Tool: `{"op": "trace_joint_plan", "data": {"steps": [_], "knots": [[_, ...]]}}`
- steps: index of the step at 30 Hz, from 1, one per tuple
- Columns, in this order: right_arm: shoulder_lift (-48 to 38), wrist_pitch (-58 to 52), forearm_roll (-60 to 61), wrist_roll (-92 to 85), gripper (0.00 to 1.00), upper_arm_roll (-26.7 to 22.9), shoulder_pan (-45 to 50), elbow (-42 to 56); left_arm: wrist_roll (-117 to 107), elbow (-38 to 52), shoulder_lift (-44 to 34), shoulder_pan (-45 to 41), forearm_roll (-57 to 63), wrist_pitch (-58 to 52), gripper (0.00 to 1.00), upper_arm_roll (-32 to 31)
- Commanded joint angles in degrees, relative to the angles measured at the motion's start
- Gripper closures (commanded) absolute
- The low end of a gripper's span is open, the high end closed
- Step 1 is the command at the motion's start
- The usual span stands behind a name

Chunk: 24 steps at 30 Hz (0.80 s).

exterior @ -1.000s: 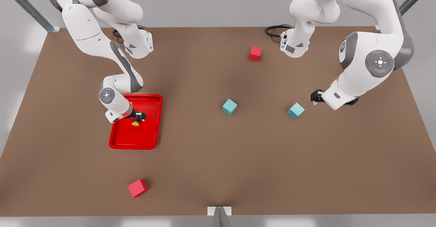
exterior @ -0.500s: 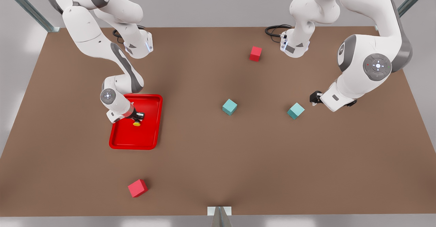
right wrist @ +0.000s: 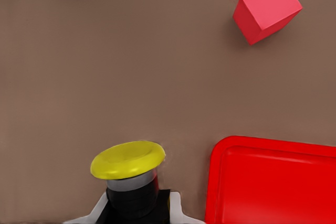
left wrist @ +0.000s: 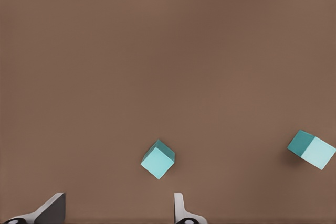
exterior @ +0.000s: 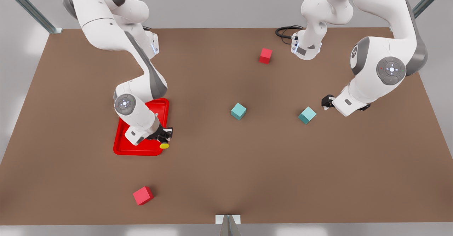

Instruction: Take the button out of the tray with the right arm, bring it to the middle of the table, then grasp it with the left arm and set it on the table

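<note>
My right gripper (exterior: 165, 136) is shut on the button (exterior: 164, 145), a yellow cap on a short black body, and holds it above the near right corner of the red tray (exterior: 122, 147), on the front view's left. In the right wrist view the button (right wrist: 127, 158) sits between the fingers of the right gripper (right wrist: 134, 208), over brown table (right wrist: 105, 77) just beside the tray's rim (right wrist: 273, 182). My left gripper (exterior: 327, 101) waits open on the front view's right, its fingertips (left wrist: 52, 208) spread apart above bare table.
Two teal cubes (exterior: 238, 111) (exterior: 307, 115) lie mid-table, the second close to the left gripper. One red cube (exterior: 265, 56) is at the back, another (exterior: 143, 195) near the front edge. A black cable (exterior: 285, 30) lies by the far arm base.
The right gripper has lifted the button off the tray floor and carried it toward the front view's right and the near edge, to the tray's corner. The left arm has barely moved.
</note>
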Motion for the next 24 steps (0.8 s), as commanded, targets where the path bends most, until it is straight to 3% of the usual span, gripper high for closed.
{"op": "trace_joint_plan", "data": {"steps": [1, 5, 8, 10, 15, 24], "knots": [[4.68, -12.02, 0.61, 23.27, 0.6, -0.04, 5.44, 6.86, -0.17, 0.01, -0.06, 0.0, 0.04, -0.02, 0.0, 0.02], [13.38, -12.11, -0.01, 35.4, 0.59, -0.39, 14.05, 18.45, -0.17, 0.01, -0.06, 0.0, 0.04, -0.11, 0.0, 0.02], [24.27, -11.58, 1.13, 46.74, 0.58, -1.18, 20.29, 33.56, -0.17, 0.01, 0.03, 0.0, 0.04, -0.03, 0.0, 0.02], [30.52, -10.97, 1.84, 49.3, 0.57, -4.43, 25.47, 41.66, -0.17, 0.01, 0.21, 0.0, 0.04, 0.06, 0.0, 0.02], [35.36, -3.85, 2.19, 54.48, 0.56, -7.42, 30.23, 43.07, -0.17, 0.01, 0.73, 0.09, 0.04, 0.15, 0.0, 0.02], [42.3, 4.68, 4.12, 62.39, 0.54, -7.42, 34.79, 46.67, -0.17, 0.01, 0.73, 0.18, 0.04, 0.24, 0.0, 0.02]]}}
